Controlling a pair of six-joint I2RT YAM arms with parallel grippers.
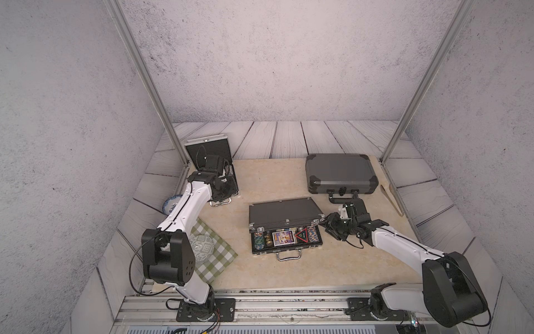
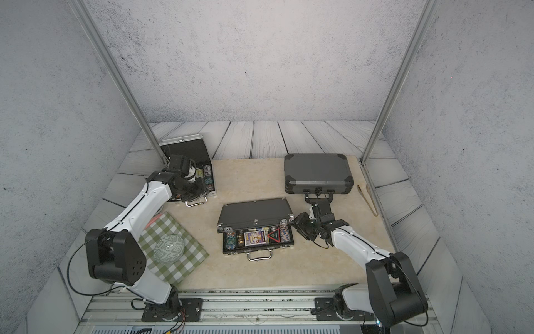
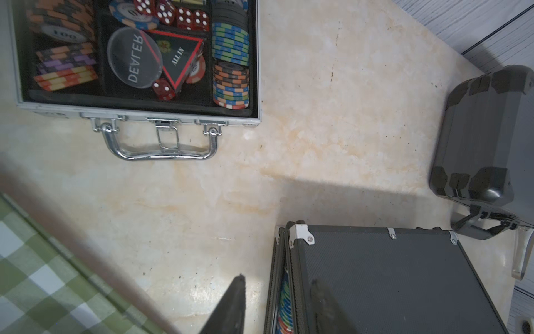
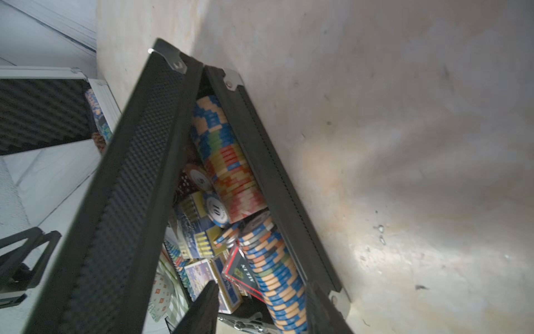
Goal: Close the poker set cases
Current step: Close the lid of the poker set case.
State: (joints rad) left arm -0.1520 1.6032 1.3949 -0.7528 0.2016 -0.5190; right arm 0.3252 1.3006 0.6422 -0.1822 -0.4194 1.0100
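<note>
Black case (image 1: 284, 212) in the middle of the tabletop (image 1: 274, 176), lid tilted half down over the chips (image 4: 274, 274). Right end effector (image 4: 261, 283) at its right end, spread, pinching nothing. Left end effector (image 3: 277, 278) above the open silver case (image 1: 212, 149), likewise spread. Grey case (image 1: 341, 173) shut, far right.

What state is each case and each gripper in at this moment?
Silver case: open, lid standing upright.
Black case: lid partly lowered, not shut.
Grey case: closed.
Left gripper: open, empty.
Right gripper: open, at one end of the black case.
</note>
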